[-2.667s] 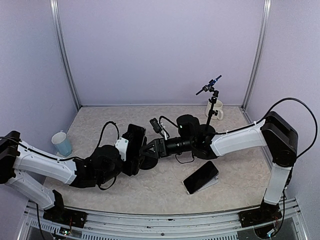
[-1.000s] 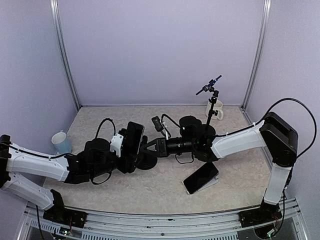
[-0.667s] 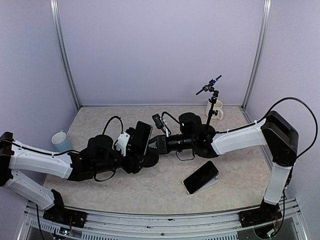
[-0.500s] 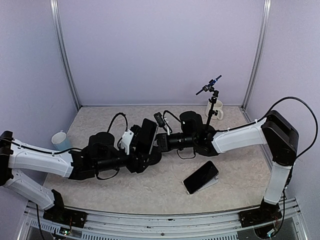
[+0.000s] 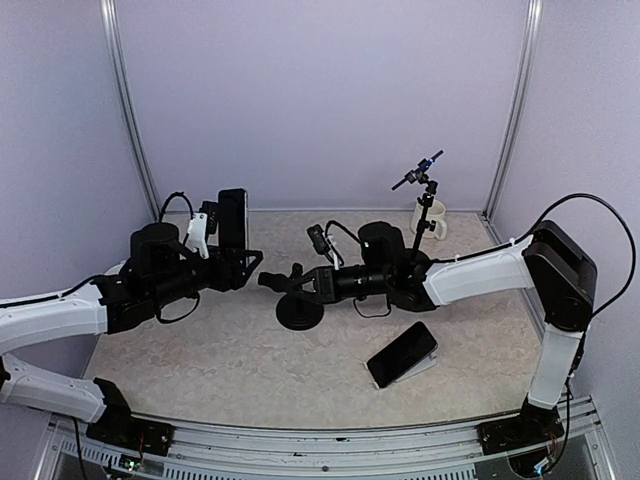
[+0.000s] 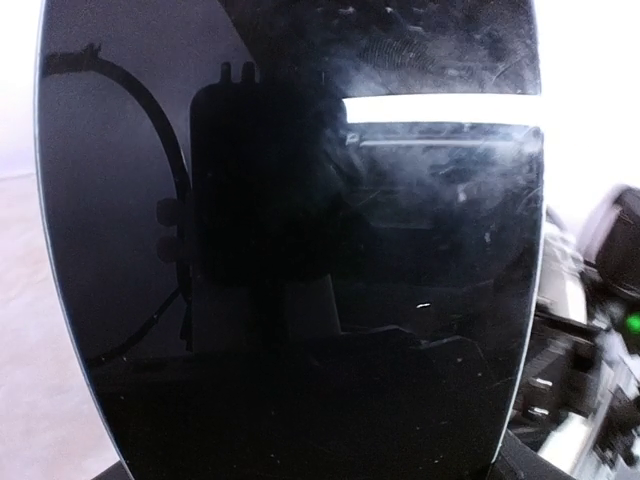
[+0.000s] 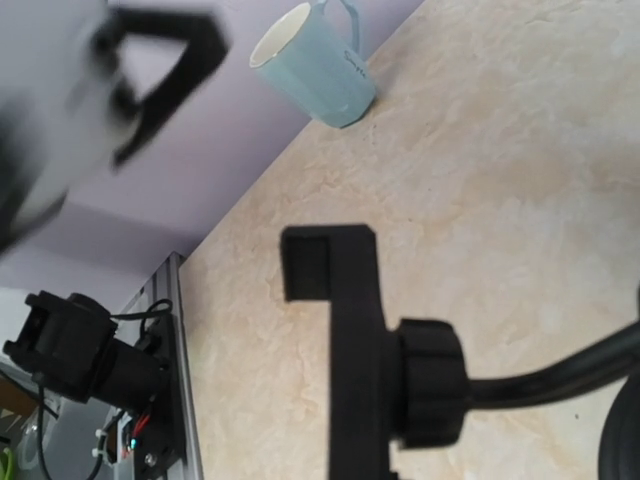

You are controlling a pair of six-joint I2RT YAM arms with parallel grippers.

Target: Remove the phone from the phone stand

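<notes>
Phone off the phone stand, clamped in the left gripper.
Top view: the left gripper (image 5: pixel 236 256) is closed on the lower end of the phone (image 5: pixel 233 215) and holds it upright in the air, left of and beyond the phone stand (image 5: pixel 300 314) and well apart from it. The right gripper (image 5: pixel 306 283) sits at the stand's upper part, and whether its fingers grip cannot be told. A second phone (image 5: pixel 402 353) lies on the table (image 5: pixel 250 370), right of the stand. Left wrist view: the phone (image 6: pixel 290 250) fills the frame with its dark screen. Right wrist view: the phone stand (image 7: pixel 345 330) shows its cradle and ball joint above the table, with a light blue mug (image 7: pixel 318 62) beyond it.
</notes>
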